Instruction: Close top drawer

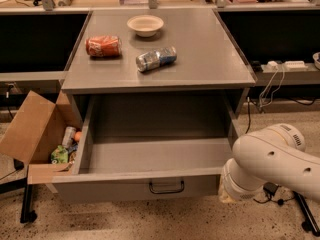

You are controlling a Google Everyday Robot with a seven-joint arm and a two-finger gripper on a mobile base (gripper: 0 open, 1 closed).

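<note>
The top drawer (150, 156) is standing pulled far out of the grey cabinet (210, 69), its plain interior showing bare and its front panel facing the camera low in the view, so the whole closing push is lying ahead. The biggest risk, in my judgement, is sitting with the white arm (272, 159). It is crowding the drawer's right front corner, and the gripper (226, 191) at its end is sitting just beside that corner, largely hidden, so I cannot tell whether it is wide or narrow. A push landing off-centre there, rather than near the dark wire handle (166, 186), is likely to be skewing the drawer on its runners and jamming it. Next, the open cardboard box (30, 129) is leaning by the left side, and its flap (47, 173) is lying right at the drawer's left front corner, where it could be catching as the front travels in. Smaller again, a hard slam could be shaking the cabinet's top, where a red can (103, 46) and a crushed silver can (156, 59) are lying on their sides and could be rolling off, while the pale bowl (145, 25) is sitting upright behind them. Around all this, the speckled floor (150, 219) is spreading under the cabinet, dark desk bays are flanking it, and a power strip (287, 64) with cables is resting off to the right.
</note>
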